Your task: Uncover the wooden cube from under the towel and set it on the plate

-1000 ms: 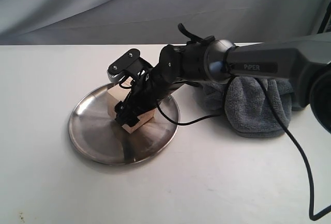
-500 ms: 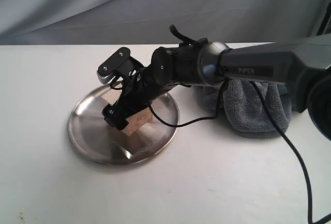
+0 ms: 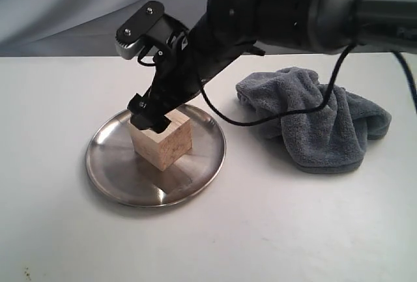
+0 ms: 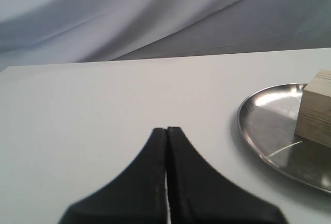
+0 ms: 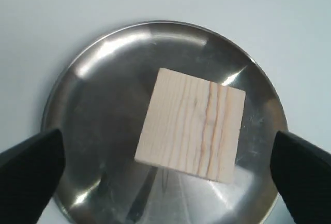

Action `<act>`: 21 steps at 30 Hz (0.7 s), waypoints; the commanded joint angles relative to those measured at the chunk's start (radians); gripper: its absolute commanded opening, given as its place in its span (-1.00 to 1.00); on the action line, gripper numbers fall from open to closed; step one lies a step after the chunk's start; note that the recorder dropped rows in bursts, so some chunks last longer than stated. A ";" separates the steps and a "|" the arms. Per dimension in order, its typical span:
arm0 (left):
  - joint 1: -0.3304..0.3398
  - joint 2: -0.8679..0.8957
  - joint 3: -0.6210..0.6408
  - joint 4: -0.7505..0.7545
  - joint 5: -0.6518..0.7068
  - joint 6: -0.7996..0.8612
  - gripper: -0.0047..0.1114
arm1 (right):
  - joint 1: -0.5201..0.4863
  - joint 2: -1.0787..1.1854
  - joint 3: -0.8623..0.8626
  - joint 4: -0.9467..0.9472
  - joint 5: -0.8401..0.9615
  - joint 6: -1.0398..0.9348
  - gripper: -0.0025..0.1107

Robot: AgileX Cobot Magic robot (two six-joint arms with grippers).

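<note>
Cube's on the plate! The wooden cube (image 3: pixel 161 140) sits flat near the middle of the steel plate (image 3: pixel 114 171), left of the table's (image 3: pixel 260 230) centre, about midway between the far and near edges. The right gripper (image 3: pixel 148 116) is rising fast, well above the cube's top, jaws spread wider than the block, gripping nothing. The towel (image 3: pixel 319 122) lies crumpled toward the right edge, well apart from the plate. The left gripper (image 4: pixel 166 146) hangs over bare table near the plate, jaws pressed together, empty
</note>
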State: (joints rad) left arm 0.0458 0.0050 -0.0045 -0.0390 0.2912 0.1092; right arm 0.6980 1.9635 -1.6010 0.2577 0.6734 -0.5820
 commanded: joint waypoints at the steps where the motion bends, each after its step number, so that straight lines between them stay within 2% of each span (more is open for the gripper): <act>1: 0.002 -0.005 0.004 -0.004 -0.006 0.000 -0.92 | 0.002 -0.100 -0.007 -0.100 0.124 0.121 0.86; 4: 0.002 -0.005 0.004 -0.004 -0.006 0.000 -0.92 | 0.000 -0.172 -0.007 -0.258 0.211 0.275 0.64; 6: 0.002 -0.005 0.004 -0.004 -0.006 0.000 -0.92 | 0.000 -0.215 -0.007 -0.300 0.255 0.331 0.42; 12: 0.002 -0.005 0.004 -0.004 -0.006 0.000 -0.92 | 0.000 -0.436 0.066 -0.281 0.300 0.336 -0.38; 18: 0.002 -0.005 0.004 -0.004 -0.006 0.000 -0.92 | 0.000 -0.655 0.230 -0.281 0.273 0.378 -0.92; 21: 0.002 -0.005 0.004 -0.004 -0.006 0.000 -0.92 | 0.000 -0.776 0.349 -0.281 0.209 0.407 -0.96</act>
State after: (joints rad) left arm 0.0458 0.0050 -0.0045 -0.0390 0.2912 0.1092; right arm 0.6980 1.2829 -1.3460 -0.0276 0.9389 -0.2040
